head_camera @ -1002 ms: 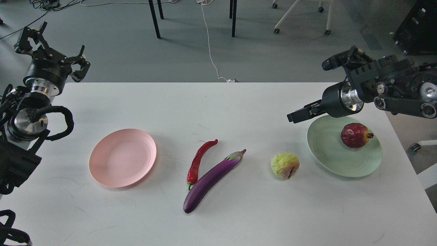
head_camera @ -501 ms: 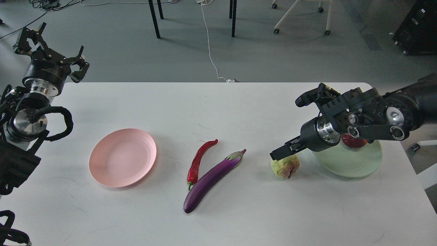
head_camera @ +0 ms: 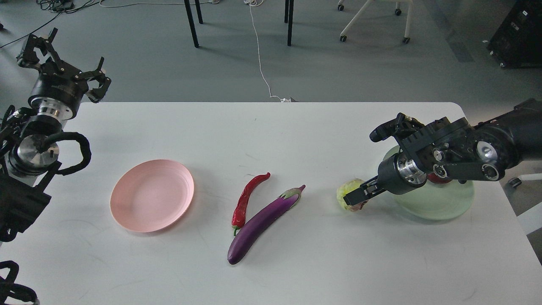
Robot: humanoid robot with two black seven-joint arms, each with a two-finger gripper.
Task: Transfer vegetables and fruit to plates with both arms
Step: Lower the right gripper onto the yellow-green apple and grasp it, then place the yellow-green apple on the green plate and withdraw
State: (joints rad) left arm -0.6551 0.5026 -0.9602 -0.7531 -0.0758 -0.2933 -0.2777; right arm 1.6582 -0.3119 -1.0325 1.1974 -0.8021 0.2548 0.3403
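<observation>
The yellow-green fruit (head_camera: 348, 191) is held in my right gripper just above the white table (head_camera: 296, 140), just left of the mint green plate (head_camera: 440, 205). My right gripper (head_camera: 356, 197) is low at the fruit, with one dark finger across its front; the other finger is hidden. The pomegranate (head_camera: 440, 179) sits on the green plate, mostly hidden behind my right wrist. The red chili pepper (head_camera: 246, 199) and the purple eggplant (head_camera: 262, 222) lie side by side at the table's middle. The pink plate (head_camera: 152, 195) stands empty at the left. My left gripper (head_camera: 67, 59) is open and empty, held over the table's far left corner.
Past the table's far edge are black table legs (head_camera: 191, 23), a white cable (head_camera: 260, 55) on the floor and a chair base (head_camera: 372, 21). A dark cabinet (head_camera: 521, 34) stands at the far right.
My right arm has swung down and left from above the green plate to the yellow-green fruit, now covering the pomegranate. The left arm has not moved.
</observation>
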